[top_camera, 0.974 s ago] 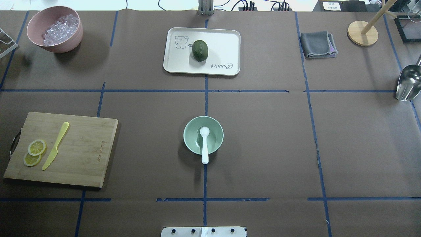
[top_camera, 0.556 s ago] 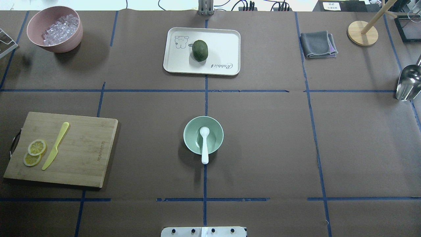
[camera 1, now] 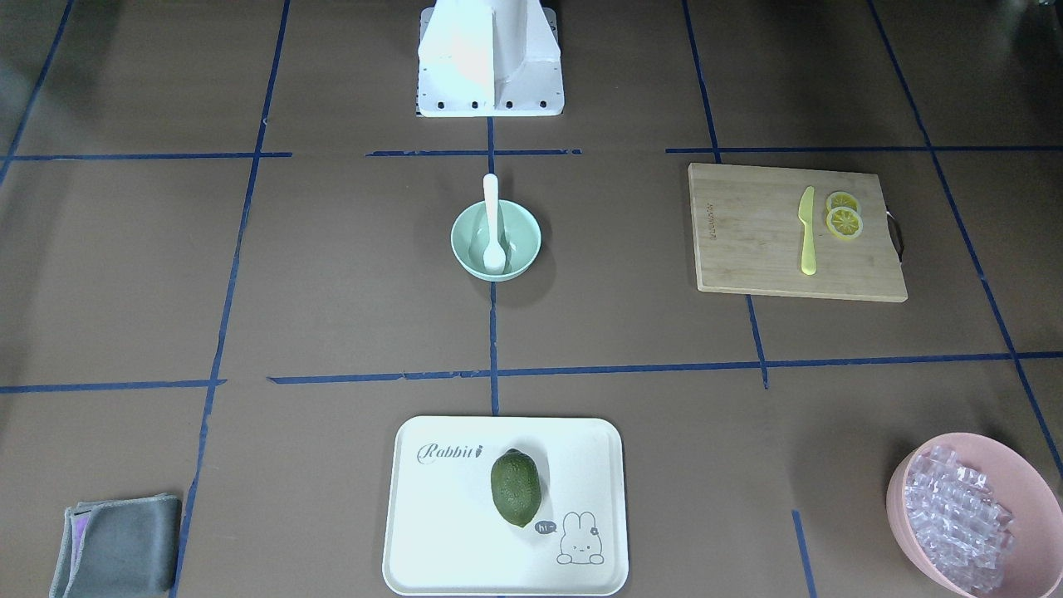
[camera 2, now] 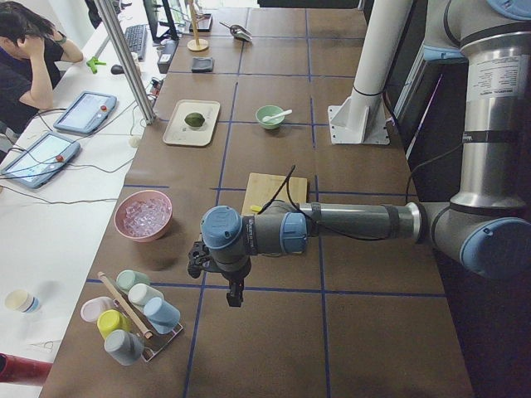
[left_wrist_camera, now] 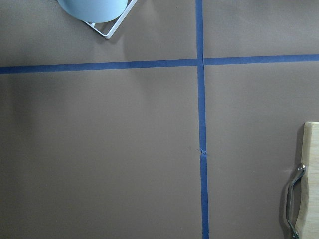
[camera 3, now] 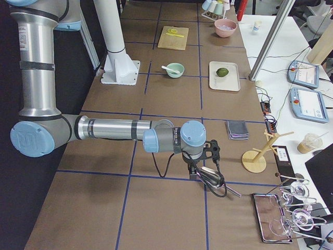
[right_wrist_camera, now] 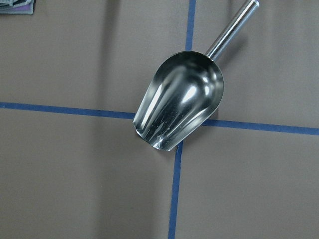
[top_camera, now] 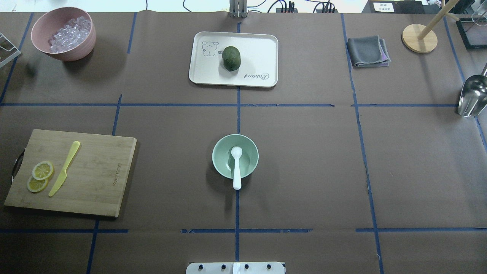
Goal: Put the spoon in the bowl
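Your spoon [top_camera: 236, 167] lies in the bowl [top_camera: 220, 160].
Its scoop rests on the bowl's floor and the handle leans over the rim on the robot's side (its tip pokes out past the edge). You'll see the left gripper [camera 2: 235, 292] and the right gripper [camera 3: 196, 167] only in the side views, at opposite table ends, and the fingers of both are open.
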Robot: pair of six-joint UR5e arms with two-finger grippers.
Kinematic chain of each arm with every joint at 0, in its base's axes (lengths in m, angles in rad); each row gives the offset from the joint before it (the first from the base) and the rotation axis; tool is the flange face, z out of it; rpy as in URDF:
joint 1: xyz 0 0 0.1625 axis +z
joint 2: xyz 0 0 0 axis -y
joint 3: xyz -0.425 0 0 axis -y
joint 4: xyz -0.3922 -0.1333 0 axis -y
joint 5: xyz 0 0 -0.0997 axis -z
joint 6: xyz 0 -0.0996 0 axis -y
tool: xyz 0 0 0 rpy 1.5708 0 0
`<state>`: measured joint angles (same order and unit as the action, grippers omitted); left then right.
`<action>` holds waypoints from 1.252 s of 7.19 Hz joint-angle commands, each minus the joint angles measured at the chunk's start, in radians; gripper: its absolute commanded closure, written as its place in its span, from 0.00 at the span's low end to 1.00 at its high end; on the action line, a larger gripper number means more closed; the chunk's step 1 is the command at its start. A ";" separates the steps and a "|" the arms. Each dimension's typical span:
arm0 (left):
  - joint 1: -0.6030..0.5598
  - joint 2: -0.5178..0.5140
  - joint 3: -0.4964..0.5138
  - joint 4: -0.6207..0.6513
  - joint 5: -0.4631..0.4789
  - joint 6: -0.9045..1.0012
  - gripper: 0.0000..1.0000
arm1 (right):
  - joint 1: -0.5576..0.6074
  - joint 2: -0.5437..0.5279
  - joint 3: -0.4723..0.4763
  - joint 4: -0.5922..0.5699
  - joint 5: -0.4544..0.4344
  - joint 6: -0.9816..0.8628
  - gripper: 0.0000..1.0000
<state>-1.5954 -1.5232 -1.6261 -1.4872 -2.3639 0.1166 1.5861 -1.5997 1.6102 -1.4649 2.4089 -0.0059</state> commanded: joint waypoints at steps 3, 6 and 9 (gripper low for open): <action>0.000 0.000 0.000 -0.001 0.000 0.000 0.00 | 0.000 -0.003 -0.006 0.000 -0.001 0.000 0.00; 0.000 0.000 0.000 -0.002 -0.002 0.000 0.00 | 0.000 -0.002 -0.006 0.000 -0.001 0.000 0.00; 0.000 0.000 0.002 -0.021 -0.002 -0.002 0.00 | 0.000 -0.003 -0.004 0.000 0.001 0.001 0.00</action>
<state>-1.5953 -1.5232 -1.6266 -1.4982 -2.3654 0.1156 1.5861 -1.6022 1.6054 -1.4650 2.4093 -0.0041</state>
